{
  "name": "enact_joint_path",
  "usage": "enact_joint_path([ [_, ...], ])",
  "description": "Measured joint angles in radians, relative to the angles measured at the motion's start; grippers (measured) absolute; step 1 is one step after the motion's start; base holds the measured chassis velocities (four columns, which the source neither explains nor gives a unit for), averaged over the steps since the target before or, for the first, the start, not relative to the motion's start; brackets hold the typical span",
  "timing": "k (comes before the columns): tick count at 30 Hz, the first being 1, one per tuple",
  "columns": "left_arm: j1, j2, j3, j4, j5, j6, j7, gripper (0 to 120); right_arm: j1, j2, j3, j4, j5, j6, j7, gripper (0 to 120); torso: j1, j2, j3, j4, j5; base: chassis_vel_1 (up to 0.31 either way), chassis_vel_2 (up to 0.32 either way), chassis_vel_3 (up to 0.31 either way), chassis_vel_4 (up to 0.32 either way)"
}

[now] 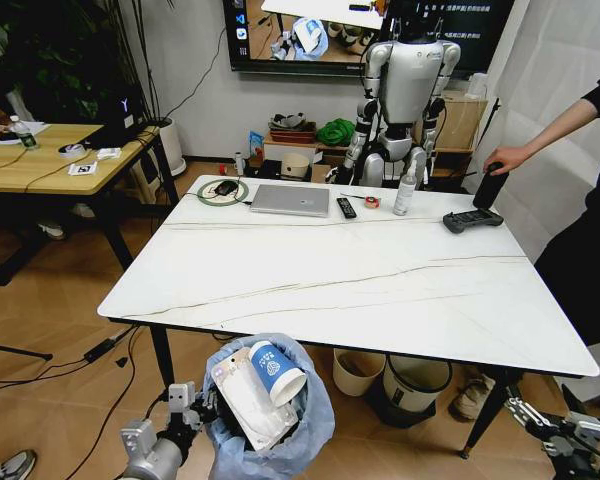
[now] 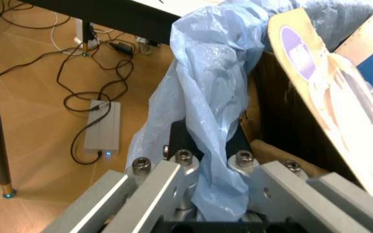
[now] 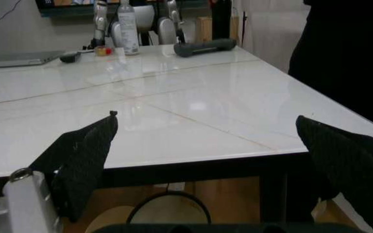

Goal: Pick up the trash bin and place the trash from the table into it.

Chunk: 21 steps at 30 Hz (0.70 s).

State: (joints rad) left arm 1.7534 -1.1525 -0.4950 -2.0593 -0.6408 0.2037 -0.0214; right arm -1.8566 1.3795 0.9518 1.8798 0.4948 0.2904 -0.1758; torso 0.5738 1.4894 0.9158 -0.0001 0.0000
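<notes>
The trash bin (image 1: 280, 440), lined with a crinkly light-blue bag, hangs just in front of the table's (image 1: 360, 270) near edge, below the level of the top. My left gripper (image 1: 195, 405) is shut on its rim; in the left wrist view the black fingers (image 2: 181, 138) pinch the blue bag (image 2: 206, 87). The trash lies inside the bin: a blue paper cup (image 1: 273, 371) and a flat card-backed package with a clear plastic front. My right gripper (image 3: 212, 160) stands open and holds nothing, low by the table's near right corner (image 1: 555, 428).
A laptop (image 1: 291, 200), remote (image 1: 346, 207), bottle (image 1: 405, 190) and game controller (image 1: 472, 220) sit along the far edge. Two other bins (image 1: 415, 382) stand under the table. A person stands at the right side. Cables and a power strip (image 2: 102, 128) lie on the floor.
</notes>
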Motion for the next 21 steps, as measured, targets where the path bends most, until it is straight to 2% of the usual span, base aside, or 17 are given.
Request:
enact_joint_path([
  [9,0.030,-0.014,-0.003,0.019,-0.028,-0.014,-0.007,0,0.000,-0.001,-0.001,0.000,0.000,0.000,0.000,100,0.000,0.000,0.000,0.0000,0.0000,0.000,0.000,0.000,0.000],
  [21,0.065,-0.082,-0.034,0.049,0.068,-0.070,-0.027,0,0.001,-0.001,-0.001,0.000,0.000,0.000,0.000,100,0.000,0.000,0.000,0.0000,0.0000,0.000,0.000,0.000,0.000],
])
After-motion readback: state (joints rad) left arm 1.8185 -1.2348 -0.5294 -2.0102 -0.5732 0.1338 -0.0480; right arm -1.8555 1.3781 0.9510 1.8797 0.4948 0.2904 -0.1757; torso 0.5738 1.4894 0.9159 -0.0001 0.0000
